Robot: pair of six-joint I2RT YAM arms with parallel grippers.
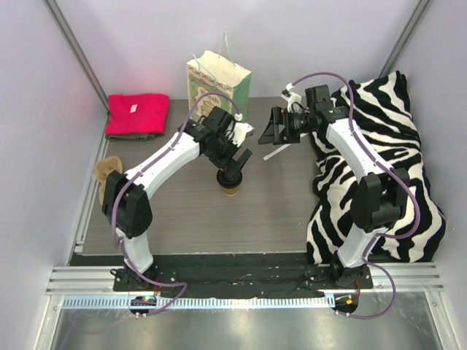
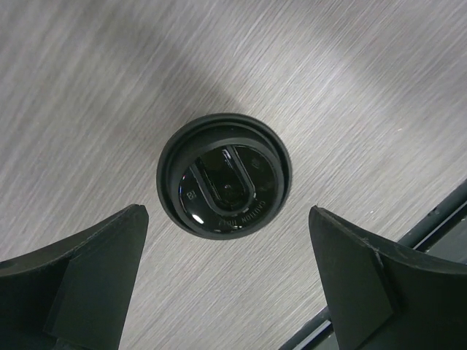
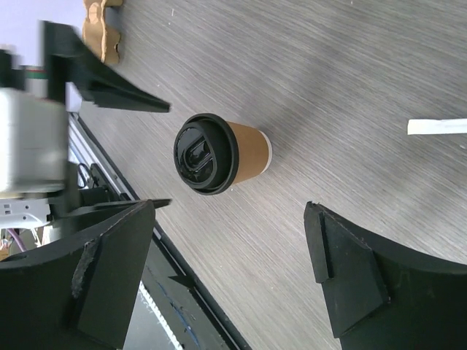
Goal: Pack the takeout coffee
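Observation:
The takeout coffee stands upright on the grey table: a tan paper cup (image 3: 252, 152) with its black lid (image 3: 204, 153) on top. From above it shows mid-table (image 1: 231, 184). My left gripper (image 1: 235, 165) hangs open straight over it. In the left wrist view the lid (image 2: 222, 175) lies below and between the spread fingers (image 2: 87, 270), untouched. My right gripper (image 1: 273, 131) is open too, up and to the right of the cup, with nothing between its fingers (image 3: 357, 270). It looks down at the cup from a distance.
A white-and-green paper bag (image 1: 219, 84) stands at the back. A thin white stick (image 1: 276, 152) lies right of the cup. The pulp carrier tray (image 1: 107, 171) sits at the left edge, a red cloth (image 1: 136, 114) at the back left, and a zebra-striped cloth (image 1: 379, 168) on the right.

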